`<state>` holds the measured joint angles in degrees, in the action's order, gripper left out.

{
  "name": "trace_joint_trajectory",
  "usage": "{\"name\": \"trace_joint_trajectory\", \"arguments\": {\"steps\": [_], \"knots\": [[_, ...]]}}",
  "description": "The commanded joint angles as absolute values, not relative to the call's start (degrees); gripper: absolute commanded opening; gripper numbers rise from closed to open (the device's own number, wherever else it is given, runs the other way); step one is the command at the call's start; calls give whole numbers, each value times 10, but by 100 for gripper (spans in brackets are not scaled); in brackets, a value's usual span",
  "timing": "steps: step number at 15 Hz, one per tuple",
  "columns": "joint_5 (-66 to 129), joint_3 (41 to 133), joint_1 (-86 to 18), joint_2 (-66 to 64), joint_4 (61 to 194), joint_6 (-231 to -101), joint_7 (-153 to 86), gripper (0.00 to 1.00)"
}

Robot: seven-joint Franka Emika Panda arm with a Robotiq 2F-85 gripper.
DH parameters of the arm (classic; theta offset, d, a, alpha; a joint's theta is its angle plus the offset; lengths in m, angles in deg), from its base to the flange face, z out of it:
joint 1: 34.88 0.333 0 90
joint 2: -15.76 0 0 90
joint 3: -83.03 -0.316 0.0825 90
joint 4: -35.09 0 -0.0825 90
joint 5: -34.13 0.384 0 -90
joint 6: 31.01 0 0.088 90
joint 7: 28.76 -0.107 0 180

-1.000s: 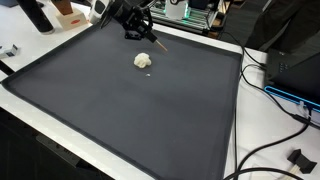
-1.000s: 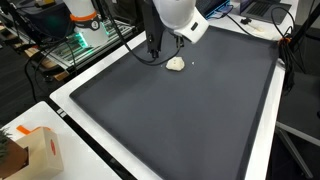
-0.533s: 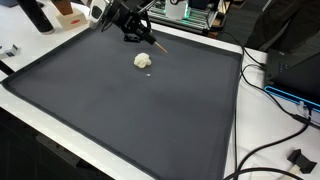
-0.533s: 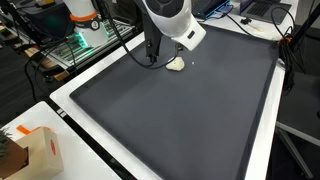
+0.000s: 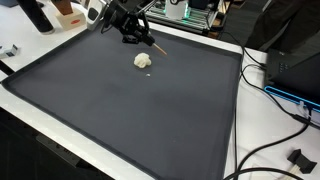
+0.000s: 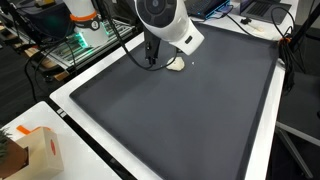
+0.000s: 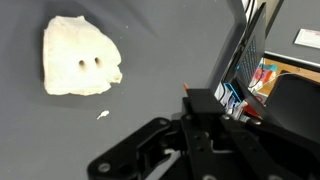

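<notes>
Lump (image 5: 143, 61) on mat (image 5: 120, 115), gripper (image 5: 134, 38) above mat, just beside lump

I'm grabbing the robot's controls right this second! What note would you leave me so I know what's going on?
The gripper hovers above the black mat, near one edge. It is nearly shut. A thin stick juts from it past the lump, and is clamped between its fingers.
The white crumpled lump lies on the mat beside the gripper, apart from it, with two small holes showing in the wrist view. A tiny white crumb lies next to it.
Done: the stick is held above the mat.
Left: the lump is not yet touched or gripped.
</notes>
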<state>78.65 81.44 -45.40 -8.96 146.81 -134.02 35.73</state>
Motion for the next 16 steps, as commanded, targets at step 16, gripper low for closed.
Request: {"name": "trace_joint_trajectory", "arguments": {"steps": [16], "knots": [[818, 842, -448, -62, 1493, -1366, 310, 3]]}}
